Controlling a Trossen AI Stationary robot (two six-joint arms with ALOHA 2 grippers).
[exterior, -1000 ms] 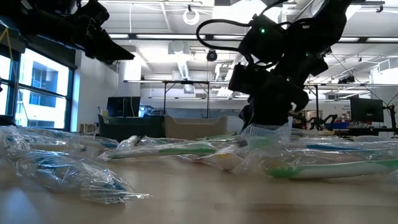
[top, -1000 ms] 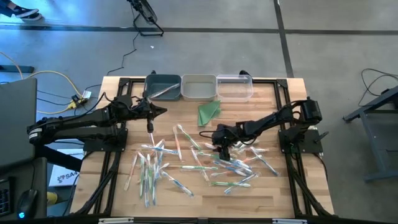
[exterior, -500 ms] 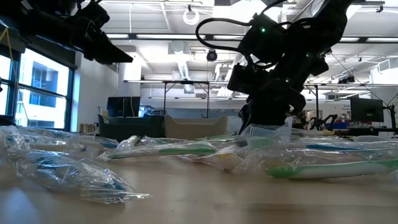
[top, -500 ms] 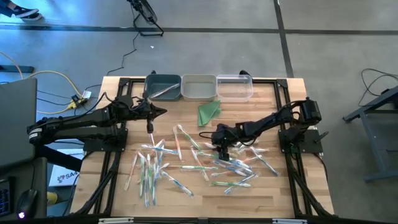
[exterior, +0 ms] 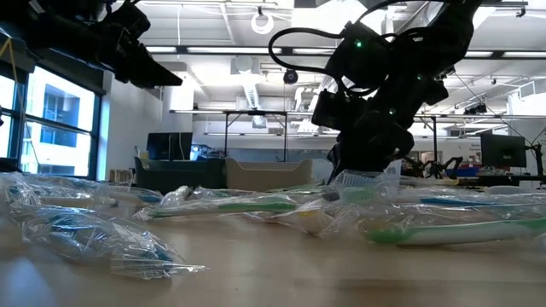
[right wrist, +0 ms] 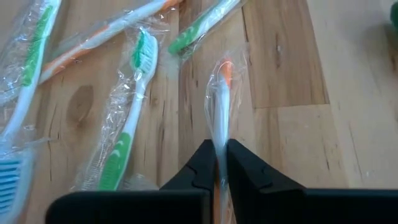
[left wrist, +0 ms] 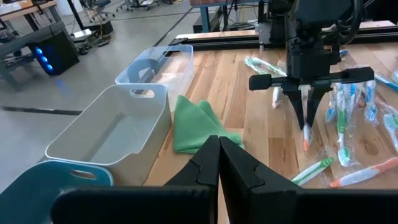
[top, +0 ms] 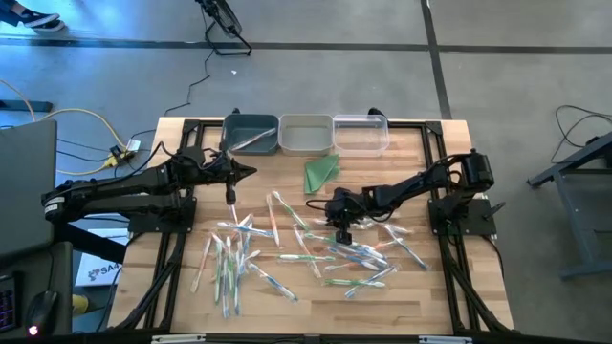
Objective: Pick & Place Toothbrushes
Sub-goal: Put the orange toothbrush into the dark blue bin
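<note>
Between the right gripper's [right wrist: 221,163] fingers, closed to a narrow slit, a wrapped orange-tipped toothbrush [right wrist: 220,93] is pinched near the middle of its length, its head pointing away from the wrist over the wood. Whether it has left the tabletop [top: 430,287] cannot be told. Seen from above, this gripper is set low at the far edge of the right-hand heap.

The toothbrush is judged light and stiff, but its clear wrapper is loose, crinkly and probably slippery, so a hold on the handle itself, near mid-length, is to be preferred over a hold on film alone. A neighbour's wrapper could be dragged along where wrappers overlap.

The toothbrushes [top: 287,250] are thin white or clear sticks with green, blue or orange accents, each sealed in transparent film. They are scattered across the middle of the tabletop in two loose groups, many crossing or touching.

The left gripper [left wrist: 219,144] is held off the tabletop to the left, its fingers pressed together on nothing.

Along the far edge three bins are lined up: a teal one [top: 251,134], a white one [top: 306,135] and a clear one [top: 361,134]. A folded green cloth [top: 321,172] is laid just before them.
</note>
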